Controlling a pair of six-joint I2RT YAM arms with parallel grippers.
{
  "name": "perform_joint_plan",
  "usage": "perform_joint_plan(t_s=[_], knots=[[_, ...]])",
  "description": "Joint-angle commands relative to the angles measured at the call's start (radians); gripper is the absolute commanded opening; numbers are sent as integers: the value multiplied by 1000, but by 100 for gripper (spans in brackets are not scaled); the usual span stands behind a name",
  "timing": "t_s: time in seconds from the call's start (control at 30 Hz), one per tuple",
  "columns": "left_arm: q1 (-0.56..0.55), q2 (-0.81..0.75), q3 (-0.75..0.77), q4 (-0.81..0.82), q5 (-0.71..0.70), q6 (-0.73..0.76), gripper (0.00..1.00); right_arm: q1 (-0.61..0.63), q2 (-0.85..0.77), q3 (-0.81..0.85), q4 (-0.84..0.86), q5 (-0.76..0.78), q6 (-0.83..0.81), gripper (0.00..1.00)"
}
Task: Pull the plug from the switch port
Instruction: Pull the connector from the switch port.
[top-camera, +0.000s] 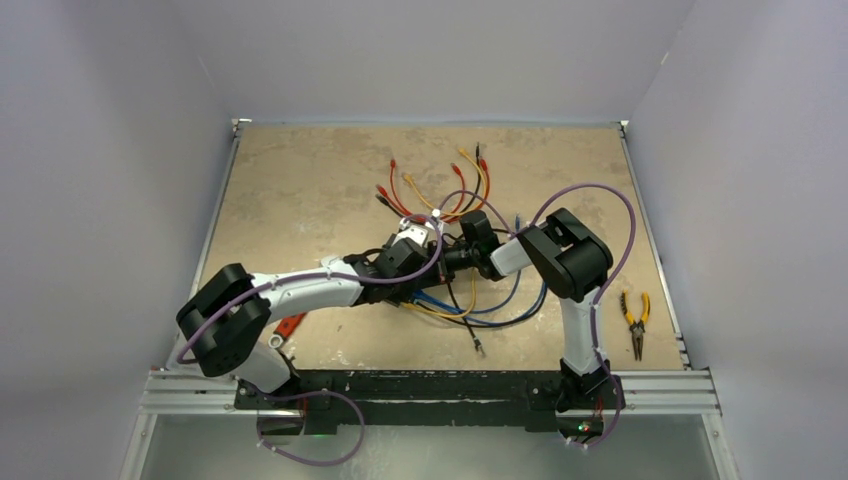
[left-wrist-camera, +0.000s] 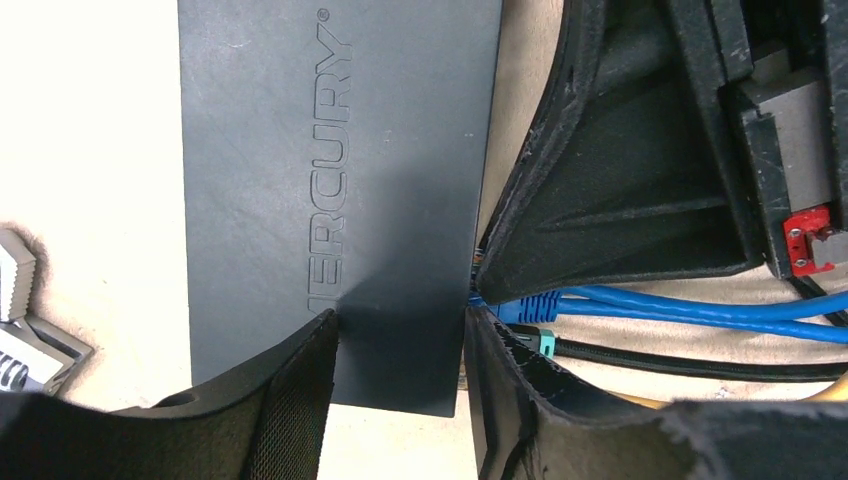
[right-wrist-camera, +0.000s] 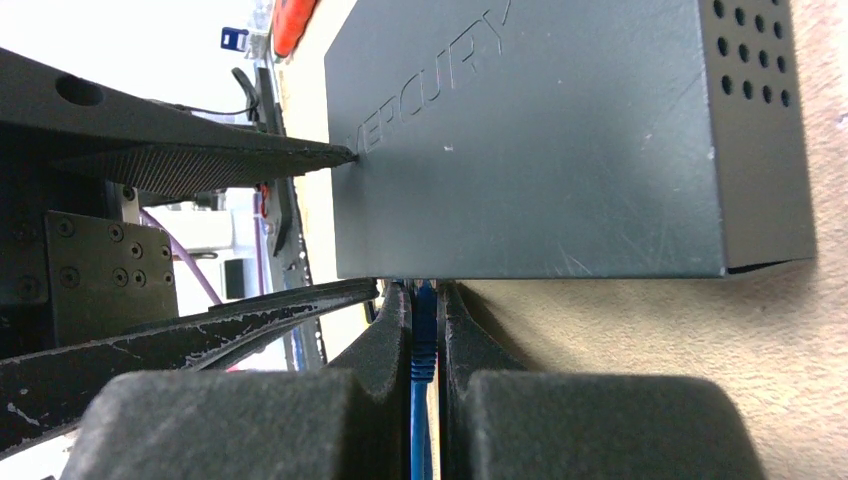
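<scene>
The switch (left-wrist-camera: 300, 150) is a flat matte black box lying on the tan table, its port edge facing my right gripper. A blue plug (right-wrist-camera: 424, 340) on a blue cable sits at that port edge (right-wrist-camera: 520, 268), and my right gripper (right-wrist-camera: 425, 300) is shut on it, pads pressed on both sides. My left gripper (left-wrist-camera: 400, 320) is half open at the switch's near end: one fingertip (left-wrist-camera: 315, 345) rests on the top face, the other (left-wrist-camera: 485, 345) lies against the port edge beside the blue plug (left-wrist-camera: 525, 307). In the top view both grippers (top-camera: 415, 255) (top-camera: 455, 258) meet mid-table and hide the switch.
Beside the blue plug a teal-booted plug (left-wrist-camera: 546, 343) on a black cable also sits at the switch. A fan of red, yellow and black cables (top-camera: 430, 190) lies behind the grippers. Yellow-handled pliers (top-camera: 634, 320) lie at the right edge, a red tool (top-camera: 290, 324) near the left arm.
</scene>
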Motion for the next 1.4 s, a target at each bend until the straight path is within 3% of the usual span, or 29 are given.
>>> perform_joint_plan(t_s=[0.0, 0.3, 0.8, 0.87, 1.03, 1.37], knots=[[1, 26, 1, -93, -119, -62, 43, 15, 14, 3, -47, 55, -75, 0], [32, 70, -19, -112, -142, -117, 32, 13, -22, -8, -133, 63, -142, 0], [97, 114, -62, -94, -74, -88, 30, -4, -78, -45, -167, 22, -161, 0], [96, 101, -64, -78, -48, -69, 34, -5, -76, -38, -172, 22, -167, 0], [71, 18, -65, -42, 29, 8, 58, -6, -58, -19, -167, 20, -164, 0], [37, -54, -71, -35, 63, 84, 65, -8, -45, -15, -164, 13, -164, 0]])
